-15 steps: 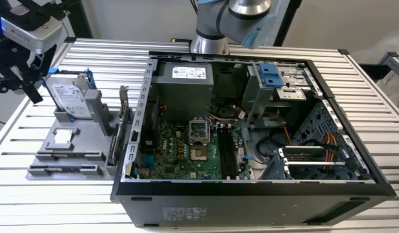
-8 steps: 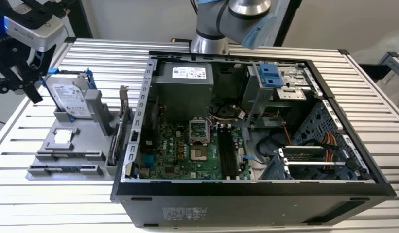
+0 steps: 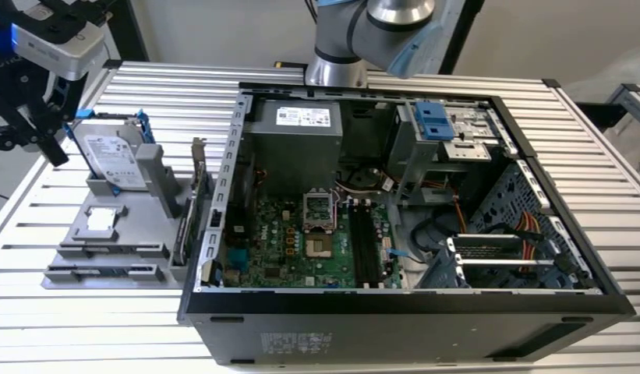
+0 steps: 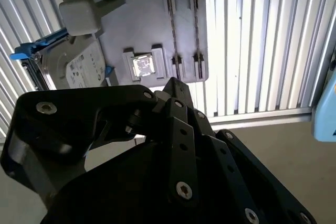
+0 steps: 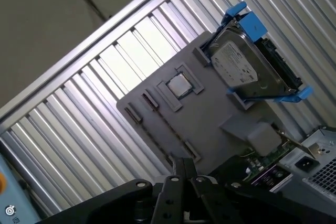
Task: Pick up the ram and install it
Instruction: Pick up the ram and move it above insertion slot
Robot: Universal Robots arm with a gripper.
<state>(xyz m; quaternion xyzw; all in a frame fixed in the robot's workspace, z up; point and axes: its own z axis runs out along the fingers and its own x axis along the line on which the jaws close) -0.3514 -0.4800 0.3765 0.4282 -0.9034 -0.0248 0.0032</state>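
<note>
The black gripper [image 4: 173, 84] hangs high over the ribbed aluminium table [image 3: 91, 327], off to the exterior view's left of the open computer case [image 3: 403, 323]. In both wrist views its jointed, bolted fingers [image 5: 176, 184] run to a point with the tips pressed together, and I can see nothing caught between them.

Below it sits a flat grey plastic tray [image 3: 124, 234] with moulded holders. Two narrow rails lie side by side on it, and a card-thin dark edge runs along each slot. As far as I can make out, the ram [image 4: 171, 30] stands there on edge, well apart from the gripper. I cannot tell whether both rails hold one.

Near them a small square chip [image 4: 143, 66] with a shiny metal lid rests in its own frame. A silver hard drive [image 3: 111, 160] leans upright in a bright blue bracket [image 3: 143, 125]. A tall green card [image 3: 195, 206] with a metal strip stands at the tray's edge, just beside the case.

Inside the case the green motherboard [image 3: 283, 249] lies flat, with long black slots [image 3: 363, 245] running beside the bare processor socket [image 3: 317, 210].
</note>
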